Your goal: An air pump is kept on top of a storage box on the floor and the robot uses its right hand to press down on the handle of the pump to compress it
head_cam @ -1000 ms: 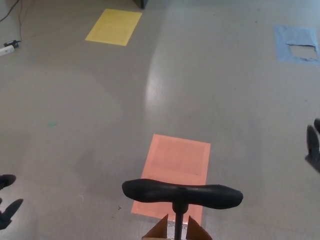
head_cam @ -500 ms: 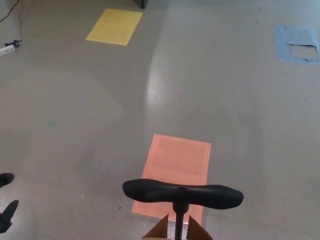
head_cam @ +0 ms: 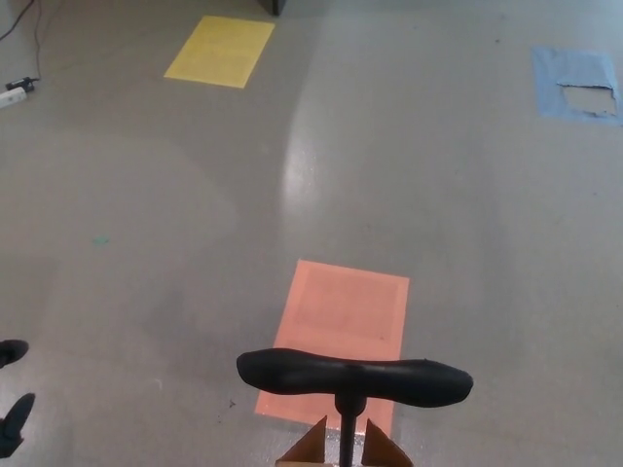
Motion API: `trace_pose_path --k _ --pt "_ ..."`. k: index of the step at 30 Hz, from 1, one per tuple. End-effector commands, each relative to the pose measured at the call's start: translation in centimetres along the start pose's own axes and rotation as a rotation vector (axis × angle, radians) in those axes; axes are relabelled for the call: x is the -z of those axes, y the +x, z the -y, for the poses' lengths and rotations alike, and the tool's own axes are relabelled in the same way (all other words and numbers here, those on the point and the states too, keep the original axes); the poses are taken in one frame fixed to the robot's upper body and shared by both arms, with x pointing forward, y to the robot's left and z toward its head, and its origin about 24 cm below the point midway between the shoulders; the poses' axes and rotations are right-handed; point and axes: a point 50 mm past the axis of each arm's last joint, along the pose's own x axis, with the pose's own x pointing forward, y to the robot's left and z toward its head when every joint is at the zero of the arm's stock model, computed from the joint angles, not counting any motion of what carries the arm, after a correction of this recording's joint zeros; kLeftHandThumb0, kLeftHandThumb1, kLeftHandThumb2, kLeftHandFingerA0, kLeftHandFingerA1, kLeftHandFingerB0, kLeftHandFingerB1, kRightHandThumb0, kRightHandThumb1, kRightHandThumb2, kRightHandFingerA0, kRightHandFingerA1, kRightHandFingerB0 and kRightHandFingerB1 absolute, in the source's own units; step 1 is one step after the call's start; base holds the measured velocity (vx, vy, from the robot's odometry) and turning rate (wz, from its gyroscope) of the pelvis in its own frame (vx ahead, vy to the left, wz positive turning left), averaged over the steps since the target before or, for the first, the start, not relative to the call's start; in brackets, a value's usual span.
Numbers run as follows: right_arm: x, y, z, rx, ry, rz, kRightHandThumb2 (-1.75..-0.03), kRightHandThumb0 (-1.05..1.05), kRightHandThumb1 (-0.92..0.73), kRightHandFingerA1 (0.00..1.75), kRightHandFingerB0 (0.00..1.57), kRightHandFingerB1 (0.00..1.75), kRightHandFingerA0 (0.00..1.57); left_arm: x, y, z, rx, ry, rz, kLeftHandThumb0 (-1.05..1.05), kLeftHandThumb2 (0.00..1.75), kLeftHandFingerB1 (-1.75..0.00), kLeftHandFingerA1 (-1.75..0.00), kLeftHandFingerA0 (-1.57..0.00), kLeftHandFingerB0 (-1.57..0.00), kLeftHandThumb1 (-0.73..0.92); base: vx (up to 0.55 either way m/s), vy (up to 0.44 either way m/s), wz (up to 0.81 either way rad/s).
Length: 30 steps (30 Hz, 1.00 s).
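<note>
No writing can be read anywhere. The pump handle (head_cam: 354,377) is a black, curved crossbar on a thin rod, well to the right of the left hand (head_cam: 12,394), whose two visible fingers are spread apart, holding nothing.

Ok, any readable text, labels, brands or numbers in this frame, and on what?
None can be read.
Pump handle: plain black, no brand or marking visible.
Orange floor patch, yellow patch, blue patch: blank, no print.
White object by the cable at the far left: too small to tell whether it carries a label.
Brown box flaps under the pump: no print visible.
</note>
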Motion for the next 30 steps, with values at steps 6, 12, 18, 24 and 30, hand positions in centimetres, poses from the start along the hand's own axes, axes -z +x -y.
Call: trace_pose_path --k 6,12,18,24,30 --pt "-13.6 2.4 -7.1 -0.725 -0.098 0.344 -1.09 -0.91 -0.76 0.11 0.00 0.08 0.00 1.1 -0.6 -0.4 0.062 0.072 -0.013 -0.30 1.12 -0.46 -0.48 -0.01 -0.01 0.64 0.00 0.000 0.00" --pt "-12.8 1.6 -9.9 -0.880 -0.123 0.313 -1.10 -0.90 -0.78 0.12 0.00 0.11 0.00 1.5 -0.7 -0.2 0.071 0.072 -0.024 -0.30 1.12 -0.46 -0.48 -0.01 -0.01 0.64 0.00 0.000 0.00" --pt "-11.8 1.2 -11.8 -0.997 -0.168 0.234 -1.14 -0.93 -0.82 0.10 0.00 0.07 0.00 1.2 -0.7 -0.5 0.067 0.072 -0.014 -0.53 0.65 -0.29 -0.32 -0.20 -0.16 0.84 0.00 0.000 0.00" --pt "-9.9 -0.8 -14.1 -1.133 -0.169 0.157 -1.15 -0.97 -0.83 0.05 0.00 0.03 0.00 1.4 -0.8 -0.5 0.089 0.057 -0.010 -0.31 1.12 -0.47 -0.48 -0.01 0.00 0.64 0.00 0.000 0.00" --pt "-8.6 -2.8 -15.9 -1.219 -0.169 0.110 -1.16 -0.98 -0.83 0.06 0.00 0.04 0.00 1.7 -0.7 -0.4 0.097 0.015 -0.028 -0.33 1.10 -0.47 -0.48 0.00 0.00 0.60 0.00 0.000 0.00"
